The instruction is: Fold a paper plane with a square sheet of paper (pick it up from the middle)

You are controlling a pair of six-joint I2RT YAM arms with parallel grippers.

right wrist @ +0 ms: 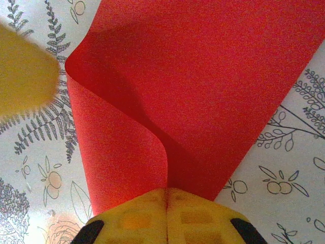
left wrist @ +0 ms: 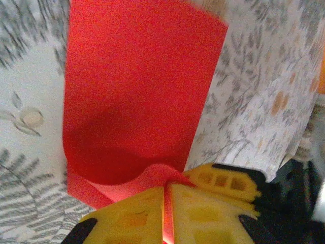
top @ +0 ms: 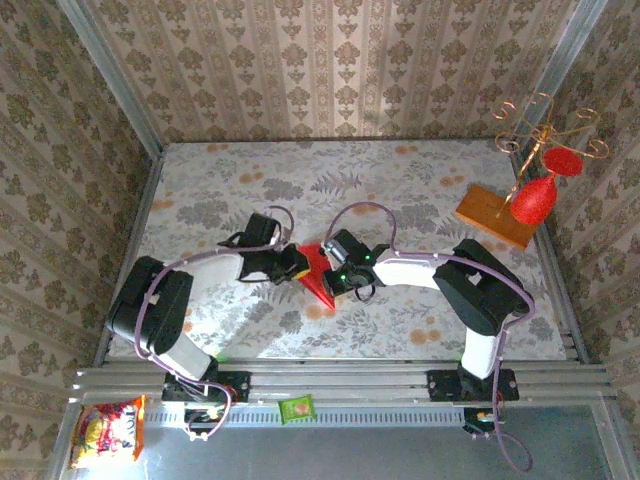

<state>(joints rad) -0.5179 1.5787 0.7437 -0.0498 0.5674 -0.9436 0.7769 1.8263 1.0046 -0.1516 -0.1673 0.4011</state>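
RED SHEET, MID-FOLD: The paper (top: 318, 272), thin, matte and bright red, is held up at the centre of the counter (top: 420, 195) by one of 2 end effectors that meet over it. We see the left end effector (top: 292, 264) nearly closed above the sheet, a sliver of red showing through the gap between its yellow waffle-textured pads (left wrist: 208, 208). The right end effector (top: 342, 274) is clamped on the sheet from the opposite side, where the paper curls out of the grip in a soft roll, not a crease. From above, the sheet reads as a narrow wedge pointing toward the arms' bases.

We judge this to be an early fold, with no sharp line pressed yet. The next move, as we read it, calls for matching the edges, laying the sheet flat and pressing the bend down without letting so limp a material slip or tear.

The counter wears a grey floral cloth. A wooden board (top: 495, 215) and a glossy red ornament (top: 533, 200) stand together at the far right.
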